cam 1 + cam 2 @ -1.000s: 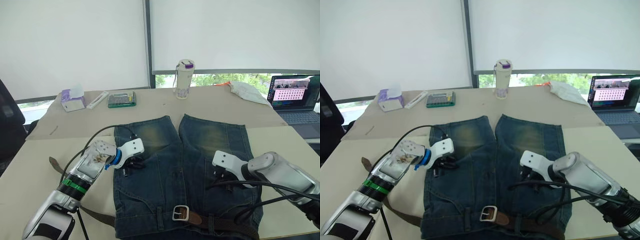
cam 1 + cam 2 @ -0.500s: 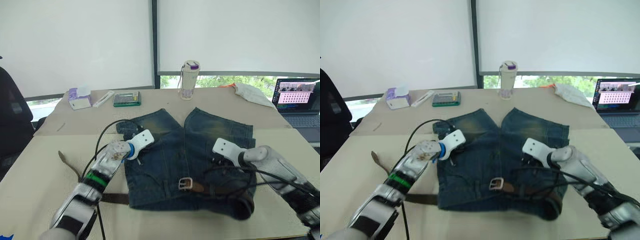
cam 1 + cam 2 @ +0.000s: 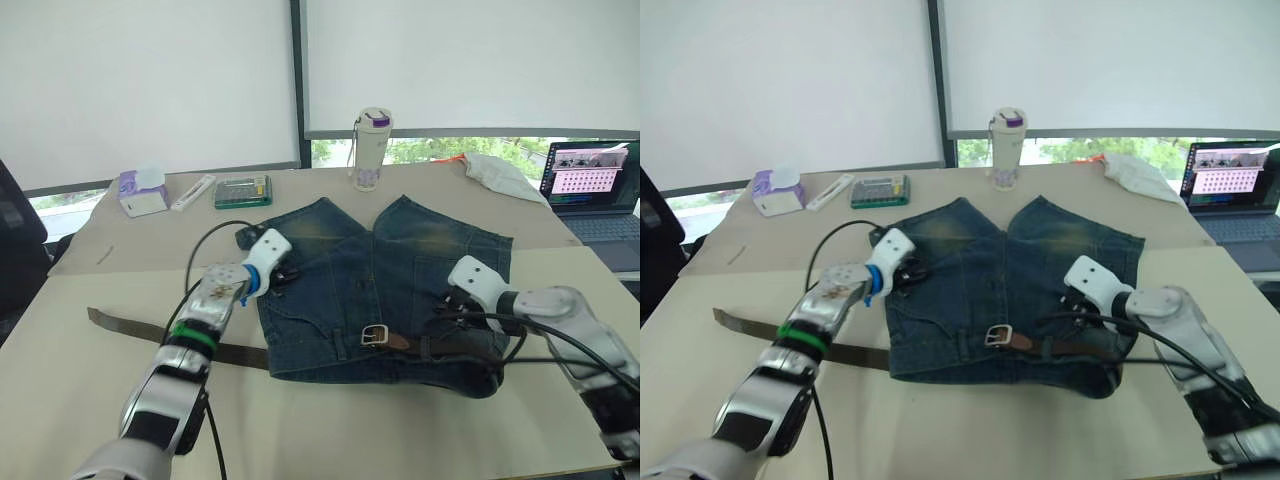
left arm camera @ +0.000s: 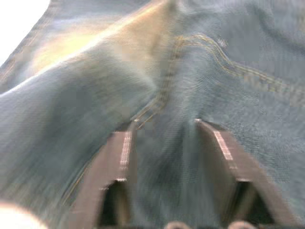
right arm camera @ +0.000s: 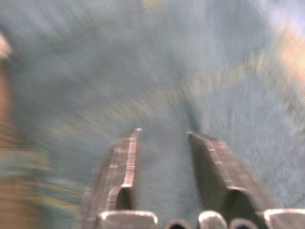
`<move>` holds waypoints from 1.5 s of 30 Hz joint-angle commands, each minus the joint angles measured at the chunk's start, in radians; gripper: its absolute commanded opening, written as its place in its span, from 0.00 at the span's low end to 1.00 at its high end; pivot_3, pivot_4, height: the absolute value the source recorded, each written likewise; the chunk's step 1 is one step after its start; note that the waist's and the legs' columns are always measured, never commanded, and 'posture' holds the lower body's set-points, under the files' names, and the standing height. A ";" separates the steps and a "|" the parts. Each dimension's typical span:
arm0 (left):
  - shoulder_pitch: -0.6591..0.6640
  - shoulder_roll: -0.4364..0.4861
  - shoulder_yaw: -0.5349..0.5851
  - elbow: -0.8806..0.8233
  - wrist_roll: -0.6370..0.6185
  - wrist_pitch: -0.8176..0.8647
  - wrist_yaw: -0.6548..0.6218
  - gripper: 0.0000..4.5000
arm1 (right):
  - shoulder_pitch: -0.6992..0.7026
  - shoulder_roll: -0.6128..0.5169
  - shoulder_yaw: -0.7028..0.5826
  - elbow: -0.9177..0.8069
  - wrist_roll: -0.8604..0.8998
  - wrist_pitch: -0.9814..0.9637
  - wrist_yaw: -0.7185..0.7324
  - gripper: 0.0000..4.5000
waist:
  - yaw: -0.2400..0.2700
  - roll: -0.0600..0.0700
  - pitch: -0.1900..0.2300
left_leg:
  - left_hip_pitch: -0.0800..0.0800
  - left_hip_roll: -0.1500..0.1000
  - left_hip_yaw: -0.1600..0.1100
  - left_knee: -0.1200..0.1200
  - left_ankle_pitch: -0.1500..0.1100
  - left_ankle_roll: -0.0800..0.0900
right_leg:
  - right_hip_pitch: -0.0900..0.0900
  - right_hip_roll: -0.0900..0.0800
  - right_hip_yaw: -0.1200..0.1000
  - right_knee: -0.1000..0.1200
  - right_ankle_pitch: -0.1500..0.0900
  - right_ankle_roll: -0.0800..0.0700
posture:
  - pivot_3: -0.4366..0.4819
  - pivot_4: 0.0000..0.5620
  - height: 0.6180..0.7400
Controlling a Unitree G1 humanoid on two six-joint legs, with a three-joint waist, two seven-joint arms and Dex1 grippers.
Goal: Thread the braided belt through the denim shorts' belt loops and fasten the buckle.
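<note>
The denim shorts [image 3: 385, 290] lie flat on the table [image 3: 90, 400], waistband toward the robot, legs pointing away. The braided belt [image 3: 225, 352] runs along the waistband: its free end trails across the table on the left side, and the buckle [image 3: 374, 335] sits at the middle of the waistband, on top of the denim. Individual belt loops cannot be made out. The left gripper [image 4: 164, 126] hangs over the shorts' left leg with its fingers spread and nothing between them but denim beneath. The right gripper [image 5: 162, 136] hangs over the right leg near the waistband, fingers likewise apart and empty. The belt appears largely threaded, but the step in hand is judged to be laying the shorts in place. To fasten the belt well later, pin the buckle with one gripper so the frame cannot slide, bring the free strap end across with the other, and feed it flat through the frame without twisting the braid; keep the black cables [image 3: 480, 345] away from the prong. No brand, label or writing can be read on the shorts, the belt or the bottle [image 3: 369, 150].
</note>
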 commanded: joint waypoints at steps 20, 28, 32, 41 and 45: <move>0.136 -0.150 0.485 -0.661 0.305 1.002 0.859 0.99 | -0.004 0.154 0.031 -0.427 0.213 -0.100 -0.010 0.84 | 0.028 -0.003 0.000 | 0.005 0.001 0.002 0.000 0.000 -0.003 | 0.002 0.010 0.001 -0.003 0.000 -0.001 | 0.48 0.27 1.00; -0.019 -0.086 0.603 -0.092 0.240 0.624 0.989 0.87 | 0.001 0.175 0.078 -0.452 0.181 -0.092 -0.063 0.84 | 0.037 -0.005 0.000 | 0.004 -0.001 0.001 0.000 0.000 -0.003 | 0.001 0.007 0.000 -0.003 0.000 -0.001 | 0.48 0.27 1.00; -0.018 -0.076 0.629 -0.050 0.220 0.602 1.031 0.58 | 0.006 0.170 0.075 -0.467 0.183 -0.079 -0.083 0.84 | 0.026 -0.004 0.000 | 0.004 0.000 0.001 0.000 0.000 -0.003 | 0.001 0.007 0.001 -0.002 0.000 -0.001 | 0.48 0.27 1.00; 0.076 -0.089 0.668 -0.257 0.187 0.706 1.035 0.01 | 0.048 0.177 0.049 -0.496 0.248 0.014 -0.143 0.84 | 0.000 -0.004 -0.001 | 0.004 0.002 0.001 -0.001 -0.001 -0.004 | 0.001 0.008 0.002 0.002 0.000 -0.001 | 0.48 0.27 1.00; 0.093 -0.094 0.690 -0.343 0.170 0.685 1.041 0.01 | 0.064 0.171 0.025 -0.513 0.297 0.045 -0.147 0.84 | 0.003 -0.004 -0.001 | 0.004 0.001 0.001 -0.001 -0.001 -0.004 | 0.001 0.008 0.001 0.000 0.000 -0.001 | 0.48 0.27 1.00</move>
